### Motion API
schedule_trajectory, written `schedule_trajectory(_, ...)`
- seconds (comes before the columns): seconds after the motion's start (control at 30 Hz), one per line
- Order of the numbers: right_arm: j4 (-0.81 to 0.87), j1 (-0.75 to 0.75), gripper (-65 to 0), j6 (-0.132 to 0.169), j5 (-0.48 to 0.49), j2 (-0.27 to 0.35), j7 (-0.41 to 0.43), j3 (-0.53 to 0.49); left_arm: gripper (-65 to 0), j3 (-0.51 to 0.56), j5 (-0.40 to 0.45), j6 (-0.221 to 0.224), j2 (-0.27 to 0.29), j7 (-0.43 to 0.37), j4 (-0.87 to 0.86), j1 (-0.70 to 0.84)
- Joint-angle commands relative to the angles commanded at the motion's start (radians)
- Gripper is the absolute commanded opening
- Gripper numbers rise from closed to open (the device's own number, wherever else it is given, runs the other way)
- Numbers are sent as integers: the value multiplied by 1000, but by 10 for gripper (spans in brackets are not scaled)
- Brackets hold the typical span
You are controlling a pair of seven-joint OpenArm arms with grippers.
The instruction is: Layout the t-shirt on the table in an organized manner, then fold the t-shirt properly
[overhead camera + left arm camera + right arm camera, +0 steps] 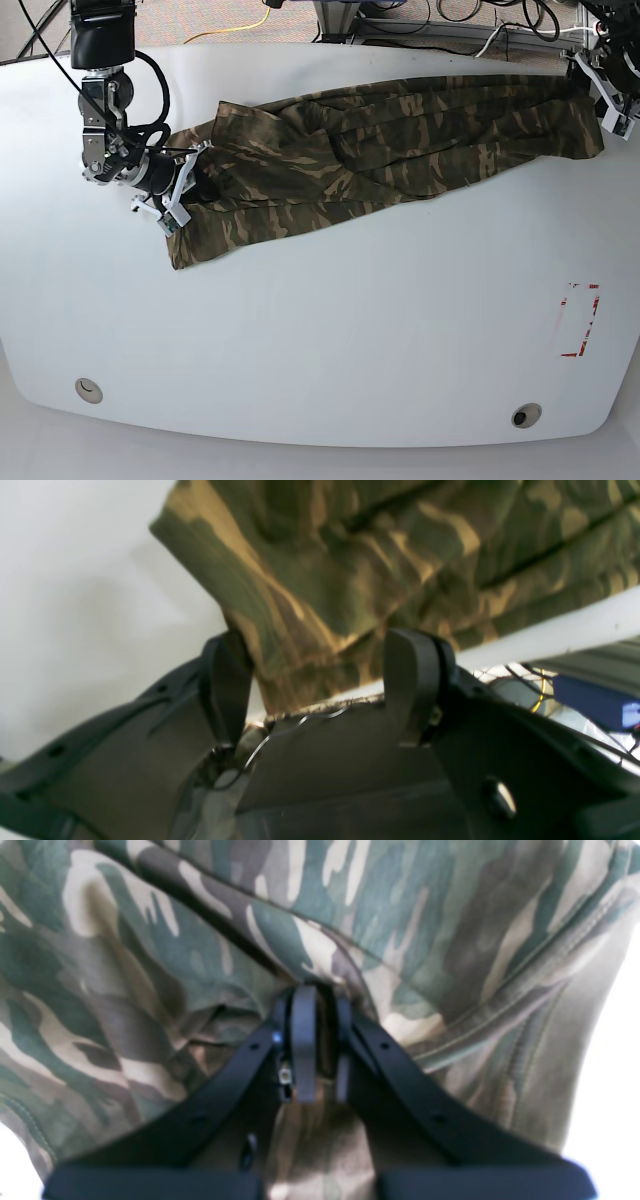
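The camouflage t-shirt point(380, 150) lies stretched in a long wrinkled band across the far half of the white table point(320, 340). At its left end my right gripper point(185, 188) is shut on a fold of the cloth. In the right wrist view the right gripper point(320, 995) has its fingers pressed together with the t-shirt point(200, 940) bunched around them. My left gripper point(600, 100) is at the shirt's right end by the table's far right edge. In the left wrist view the left gripper point(320, 645) stands open, with a corner of the t-shirt point(350, 570) reaching between its fingers.
A red-outlined tape rectangle point(580, 320) marks the table's right side. Two round grommet holes point(88, 389) point(525, 413) sit near the front edge. Cables point(450, 15) run on the floor beyond the far edge. A blue box point(595, 702) shows below the table edge.
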Motion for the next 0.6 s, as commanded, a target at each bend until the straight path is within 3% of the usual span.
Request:
schedule_trajectory(0.27,0,0,-602,0,0,0,0,0,-265,-181,-109,0,-2,5,0,-83)
schedule_trajectory(0.37,0,0,-602,0,0,0,0,0,-265,-192,-86,0,-2,46,-12,-173)
schedule_trajectory(0.6,0,0,-602,0,0,-3,0,-2,-265,-153,55,0,3,150,-176,-420)
